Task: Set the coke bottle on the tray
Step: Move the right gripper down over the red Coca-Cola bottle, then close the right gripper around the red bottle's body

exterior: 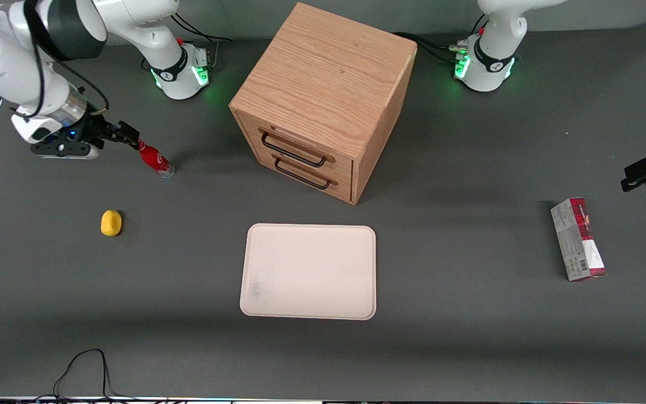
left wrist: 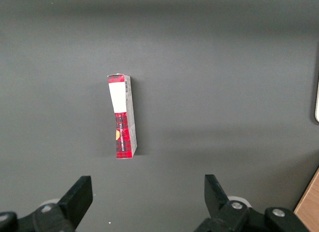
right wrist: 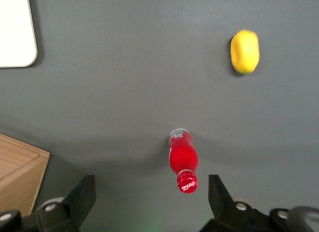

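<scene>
Right wrist view shows the gripper (right wrist: 152,202) with its two black fingers (right wrist: 82,197) spread wide, the coke bottle (right wrist: 183,160) standing on the grey table (right wrist: 149,67) in the gap between them, its red cap nearest the camera. Neither finger touches the bottle; there is clear space on each side of it. Nothing is held.

From the front, the gripper (exterior: 124,134) sits high over the working arm's end of the table, higher than the bottle's (exterior: 156,159) cap. The bottle stands on the table (exterior: 469,336), well apart from the tray (exterior: 309,271), which lies nearer the front camera in front of the wooden drawer cabinet (exterior: 323,101). A yellow lemon (exterior: 111,223) lies near the bottle, closer to the front camera. A red-and-grey box (exterior: 578,239) lies toward the parked arm's end of the table.
</scene>
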Tool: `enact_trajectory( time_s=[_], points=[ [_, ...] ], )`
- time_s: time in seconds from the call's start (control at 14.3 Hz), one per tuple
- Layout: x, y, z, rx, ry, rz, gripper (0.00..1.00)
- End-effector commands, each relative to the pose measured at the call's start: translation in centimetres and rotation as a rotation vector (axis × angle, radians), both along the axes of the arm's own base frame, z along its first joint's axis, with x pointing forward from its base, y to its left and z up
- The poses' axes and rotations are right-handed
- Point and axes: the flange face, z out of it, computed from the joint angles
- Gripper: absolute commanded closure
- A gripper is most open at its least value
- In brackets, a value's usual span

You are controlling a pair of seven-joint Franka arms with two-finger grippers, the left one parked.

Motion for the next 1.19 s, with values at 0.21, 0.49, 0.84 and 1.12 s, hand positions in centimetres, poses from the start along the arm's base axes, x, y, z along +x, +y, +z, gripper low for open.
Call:
enact_trajectory(
  time_s=[0.21, 0.49, 0.84, 1.12],
  points=[
    [-4.6, -3.1, -6.6, 0.037, -0.063, 0.045, 0.00],
    [-5.5, -3.1, -8.9, 0.039, -0.045, 0.057, 0.00],
    [-6.1, -2.8, -11.4, 0.033, -0.020, 0.063, 0.00],
    [-6.0, -2.9, -12.1, 0.027, -0.010, 0.064, 0.06]
  ],
)
